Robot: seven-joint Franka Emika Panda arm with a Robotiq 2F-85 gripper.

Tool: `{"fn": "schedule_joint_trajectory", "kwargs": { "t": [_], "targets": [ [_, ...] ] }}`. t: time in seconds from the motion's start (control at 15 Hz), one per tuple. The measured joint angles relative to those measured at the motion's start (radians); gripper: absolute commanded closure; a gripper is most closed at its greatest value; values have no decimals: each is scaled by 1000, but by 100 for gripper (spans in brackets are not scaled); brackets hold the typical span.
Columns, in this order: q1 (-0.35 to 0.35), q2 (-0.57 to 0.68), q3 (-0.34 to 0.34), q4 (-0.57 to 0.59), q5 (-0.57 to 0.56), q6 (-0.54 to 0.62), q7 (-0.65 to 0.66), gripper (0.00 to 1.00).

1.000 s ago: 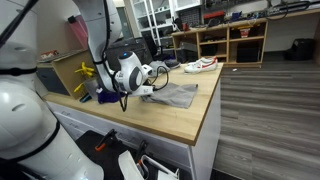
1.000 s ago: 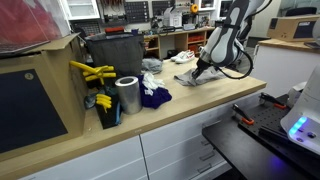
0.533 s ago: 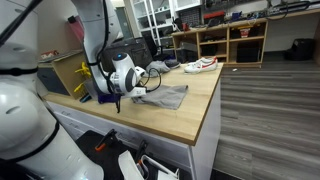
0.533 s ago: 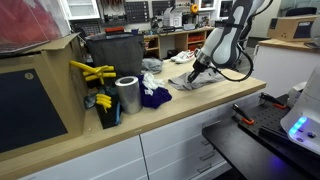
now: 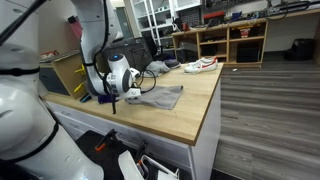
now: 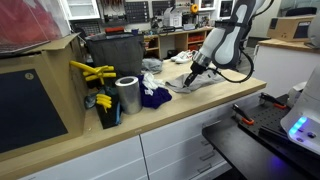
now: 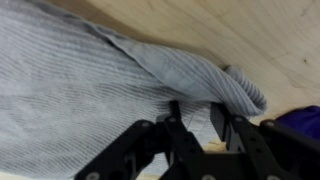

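**Soft grey cloth under my tool**

My tool (image 7: 196, 112) hangs low over the grey cloth (image 7: 90, 90) with its jaws a little apart. They are clamped on nothing that I can see, and ribbed fabric shows through the gap. The cloth lies spread on the wooden counter (image 5: 195, 112). In the wrist view its rumpled fold (image 7: 240, 95) rises at about 2 o'clock from my tool, and a purple rag (image 7: 300, 120) sits at 3 o'clock, just past that edge. I judge the cloth light, limp and not fragile. It will likely sag, drag and slide on the smooth wood rather than lift as one piece. The raised fold looks the best place to pinch, since flat fabric gives little to bite.
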Motion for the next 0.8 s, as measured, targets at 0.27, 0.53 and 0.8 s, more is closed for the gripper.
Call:
{"fn": "schedule_joint_trajectory", "kwargs": {
  "t": [0.27,0.53,0.8],
  "targets": [
    [-38,-3,61,-1,-1,-59,0,1],
    [-69,-19,108,1,2,-112,2,0],
    [-101,-46,159,6,14,-138,3,0]
  ]
}}
